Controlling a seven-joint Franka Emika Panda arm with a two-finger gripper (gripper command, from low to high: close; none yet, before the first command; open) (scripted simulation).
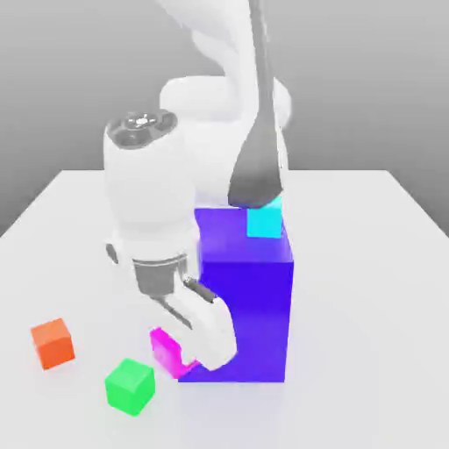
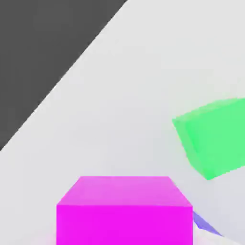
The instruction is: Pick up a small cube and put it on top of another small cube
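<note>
The small cube (image 1: 163, 345) is bright magenta and sits low by the front corner of the big blue-violet block (image 1: 250, 298), partly hidden by my white hand. My gripper (image 1: 182, 358) reaches down at a slant and is shut on this cube. The hand view has the same magenta cube (image 2: 124, 210) very close to the camera. A green cube (image 1: 130, 386) of the same size rests on the table just in front of it, toward the exterior view's left, and appears near the magenta one as the green cube (image 2: 215, 136) in the hand view.
A cyan cube (image 1: 265, 219) lies on top of the blue-violet block, close to the arm's dark link. An orange-red cube (image 1: 53, 342) sits on the white table (image 1: 368, 333) at the exterior view's left. The robot's base stands behind the block.
</note>
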